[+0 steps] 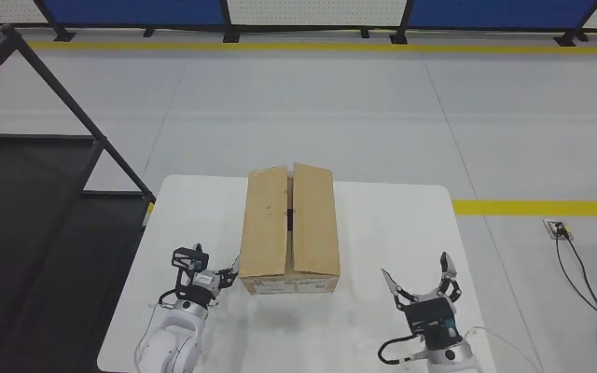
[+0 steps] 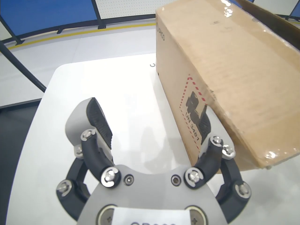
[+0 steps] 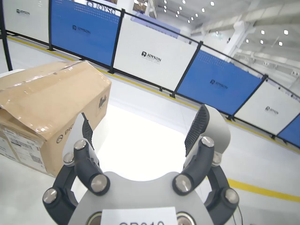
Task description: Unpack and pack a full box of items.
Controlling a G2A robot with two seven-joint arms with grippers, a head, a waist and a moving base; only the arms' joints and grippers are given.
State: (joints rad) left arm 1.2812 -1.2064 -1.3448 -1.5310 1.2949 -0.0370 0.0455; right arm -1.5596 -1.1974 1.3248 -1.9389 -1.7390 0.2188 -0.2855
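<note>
Cardboard box [image 1: 289,224] sat mid tabletop [image 1: 392,233], top flaps down, narrow slit between them. Left gripper [image 2: 150,120]: fingers apart, empty, just beside box's near left corner. Right gripper [image 3: 140,127]: fingers apart, empty, well right of box.

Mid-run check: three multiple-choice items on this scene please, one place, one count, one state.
1. Where does the box stand? A on the table; B on the floor; C in a gripper.
2. How many boxes are on the table? A one; B two; C three.
3. The right gripper is: A shut on a flap; B open and empty; C shut on tape.
Answers: 1 A, the top view shows it on the white table; 2 A, a single box stands there; 3 B, its jaws stand apart with nothing between.
</note>
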